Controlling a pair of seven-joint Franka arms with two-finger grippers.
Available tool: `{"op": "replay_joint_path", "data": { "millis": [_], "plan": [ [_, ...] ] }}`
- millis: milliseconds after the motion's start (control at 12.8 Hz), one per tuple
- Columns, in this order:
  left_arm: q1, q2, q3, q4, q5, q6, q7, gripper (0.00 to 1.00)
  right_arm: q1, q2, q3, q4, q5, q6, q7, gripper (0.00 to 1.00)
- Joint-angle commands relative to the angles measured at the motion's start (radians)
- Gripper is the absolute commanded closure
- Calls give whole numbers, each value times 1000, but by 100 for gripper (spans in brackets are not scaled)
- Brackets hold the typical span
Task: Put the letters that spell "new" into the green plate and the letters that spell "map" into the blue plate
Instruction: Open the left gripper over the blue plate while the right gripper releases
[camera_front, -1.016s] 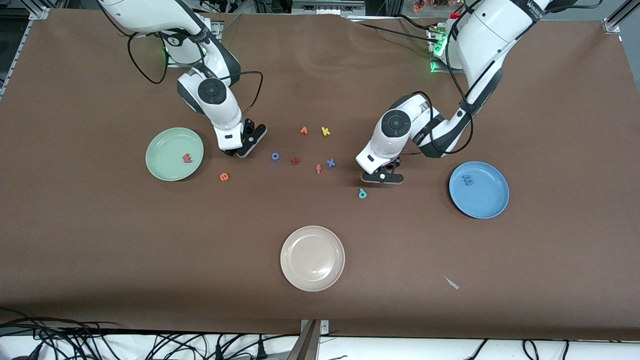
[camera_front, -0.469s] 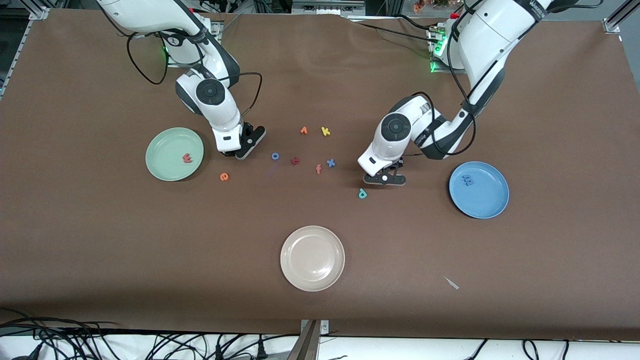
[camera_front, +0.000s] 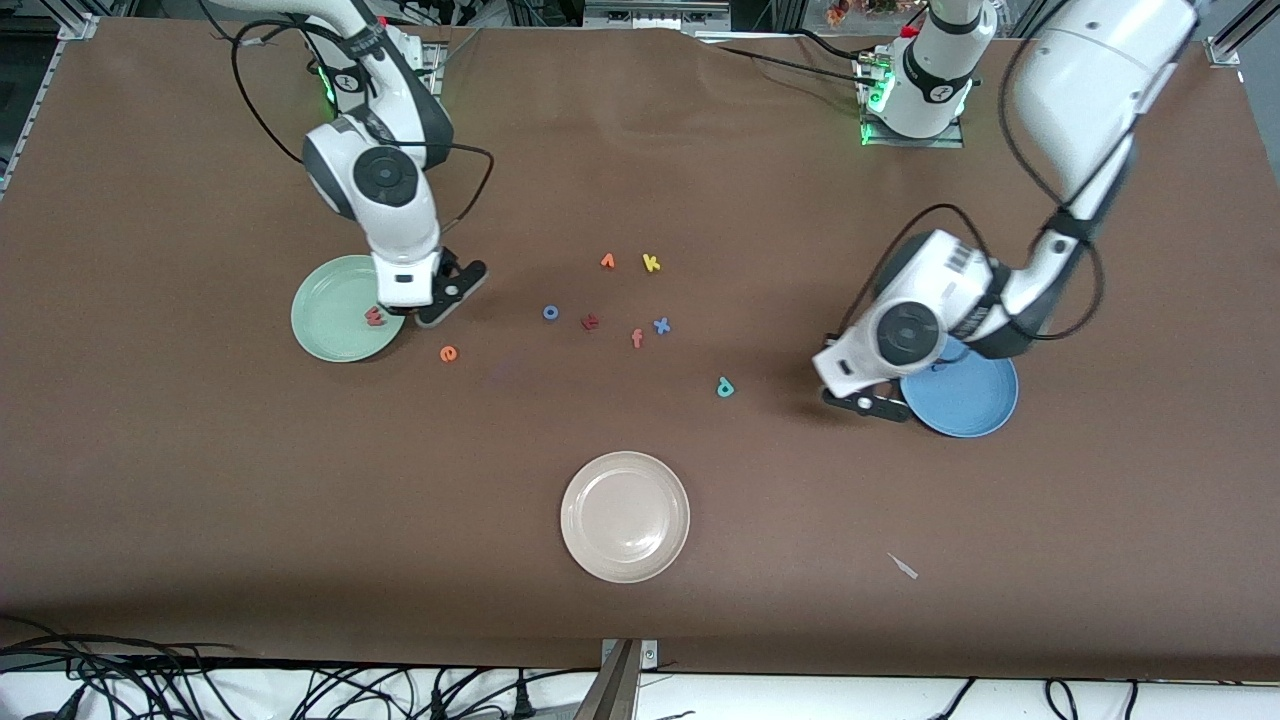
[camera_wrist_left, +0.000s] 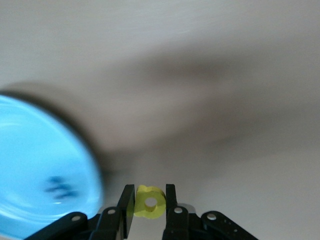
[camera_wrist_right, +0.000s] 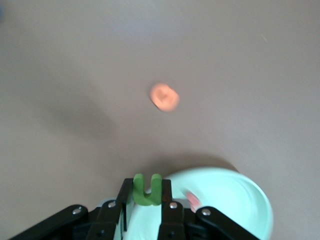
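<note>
My right gripper is shut on the green n and hangs over the rim of the green plate on its letters' side. The salmon w lies in that plate. On the table near it, a little closer to the front camera, lies the orange-red e. My left gripper is shut on the yellow a, just outside the rim of the blue plate. The blue m lies in the blue plate. The teal p rests on the table mid-way between the plates.
Loose letters sit mid-table: an orange one, yellow k, blue o, a dark red one, orange f, blue x. A beige plate lies nearer the front camera. A small pale scrap lies near the front edge.
Both grippers closed on letters at the table and lifted. The right carried the green n toward the green plate; the left carried the yellow a toward the blue plate.
</note>
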Motion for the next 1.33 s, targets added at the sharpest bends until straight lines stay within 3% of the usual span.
{"op": "replay_joint_path", "data": {
  "millis": [0, 156, 235, 313, 391, 469, 704, 938, 1094, 1251],
  "plan": [
    [91, -16, -10, -15, 14, -25, 200, 100, -3, -35, -140, -65, -13, 24, -152, 100],
    [154, 11, -1, -15, 85, -15, 303, 100, -3, -49, -200, -158, -11, 118, -183, 99],
    [177, 27, -1, -15, 111, -10, 329, 98, -3, -43, -252, -228, -11, 234, -183, 86],
    [191, 37, -2, -13, 122, -7, 347, 84, -3, -32, -316, -288, -11, 334, -200, 68],
    [200, 37, -2, -12, 107, -8, 348, 20, -3, -29, -361, -315, -11, 372, -227, 9],
    [197, 34, -7, 6, 96, -11, 336, 0, -2, -36, -362, -312, -11, 369, -237, 0],
    [144, 39, -7, 105, -108, -22, 261, 0, 0, -50, -345, -300, -11, 369, -235, 0],
    [35, 99, -9, 170, -130, -8, -4, 0, 0, -64, -238, -197, 10, 236, -186, 1],
    [-47, 148, -7, 249, -131, 21, -170, 0, 1, -55, -137, -108, 137, 99, -81, 1],
    [-113, 169, -7, 255, -130, 134, -323, 0, 10, -24, -104, -66, 286, 85, -5, 1]
  ]
}}
